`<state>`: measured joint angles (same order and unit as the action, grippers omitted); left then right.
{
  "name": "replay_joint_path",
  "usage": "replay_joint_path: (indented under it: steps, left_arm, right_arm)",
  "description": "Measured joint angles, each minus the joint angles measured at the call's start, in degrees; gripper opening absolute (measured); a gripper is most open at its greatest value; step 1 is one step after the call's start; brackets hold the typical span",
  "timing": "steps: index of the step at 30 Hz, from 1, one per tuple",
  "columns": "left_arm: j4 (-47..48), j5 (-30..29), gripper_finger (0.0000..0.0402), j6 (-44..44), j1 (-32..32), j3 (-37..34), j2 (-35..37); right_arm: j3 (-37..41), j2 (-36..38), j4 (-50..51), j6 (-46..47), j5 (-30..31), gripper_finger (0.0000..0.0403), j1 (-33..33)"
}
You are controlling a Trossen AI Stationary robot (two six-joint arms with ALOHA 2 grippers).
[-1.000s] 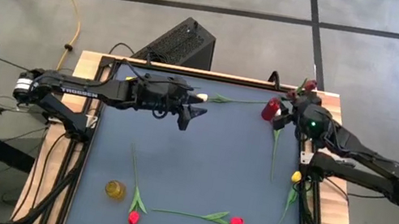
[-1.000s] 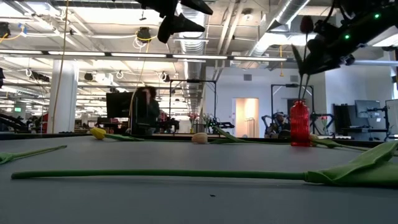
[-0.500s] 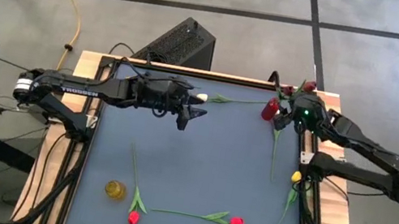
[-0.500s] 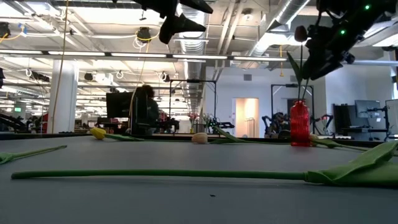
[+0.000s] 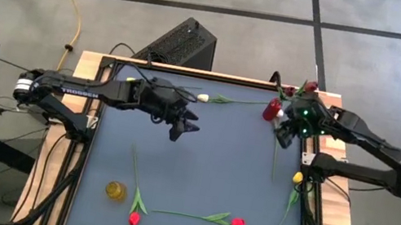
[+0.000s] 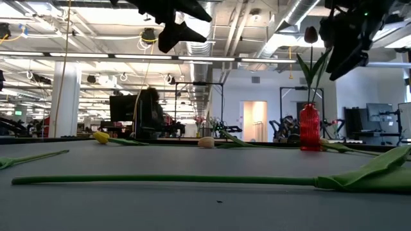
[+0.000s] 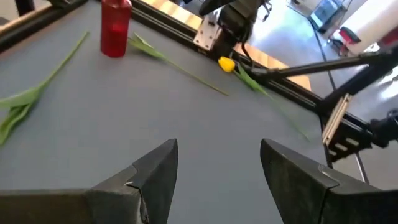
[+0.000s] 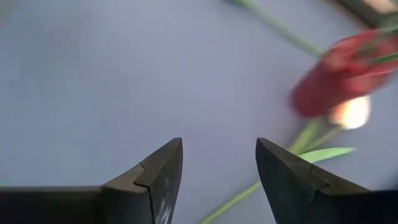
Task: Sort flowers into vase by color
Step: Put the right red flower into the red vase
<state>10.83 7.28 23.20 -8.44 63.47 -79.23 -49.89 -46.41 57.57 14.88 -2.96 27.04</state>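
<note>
A red vase (image 5: 271, 109) (image 6: 309, 127) stands at the table's far right, and a dark red tulip (image 6: 311, 34) stands upright in it by its stem. My right gripper (image 5: 285, 133) (image 8: 217, 146) hangs open just beside the vase, clear of the tulip. My left gripper (image 5: 187, 127) (image 7: 217, 146) hovers open over the table's middle, far half. Lying flat on the table are two white tulips (image 5: 203, 96), two yellow tulips (image 5: 297, 178) (image 7: 226, 63), and two red tulips (image 5: 134, 218) (image 5: 237, 223). A small yellow vase (image 5: 115, 190) stands near left.
A long green stem (image 5: 274, 152) lies along the right side, near the vase. A black box (image 5: 182, 41) sits beyond the table's far edge. The middle of the grey mat (image 5: 209, 159) holds no flowers. A person (image 6: 146, 114) shows in the room behind.
My right gripper carried the dark red tulip down until its stem stood in the red vase, then drew away toward the near edge, leaving the tulip upright on its own. My left gripper shifted slightly toward the near edge and turned.
</note>
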Motion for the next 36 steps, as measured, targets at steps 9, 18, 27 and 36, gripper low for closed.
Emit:
replay_joint_path:
  steps: [9,18,27,36]
  left_arm:
    - [2.39,0.40,0.0217,-3.06,4.12,-0.01,0.00]
    - [3.82,-3.65,0.0217,-3.53,7.77,-0.01,0.01]
    - [2.93,-5.17,0.0217,0.12,9.80,0.01,-1.73]
    - [1.71,-8.41,0.0217,7.96,14.68,-0.01,-6.81]
  right_arm:
    - [0.00,0.02,0.25,6.23,-7.11,0.0231,-12.07]
    - [0.00,-0.07,-5.73,17.69,-3.57,0.0230,-28.58]
    - [0.21,-0.27,-8.20,29.10,4.46,0.0230,-45.32]
    - [2.19,-5.24,-18.36,29.06,9.47,0.0230,-61.29]
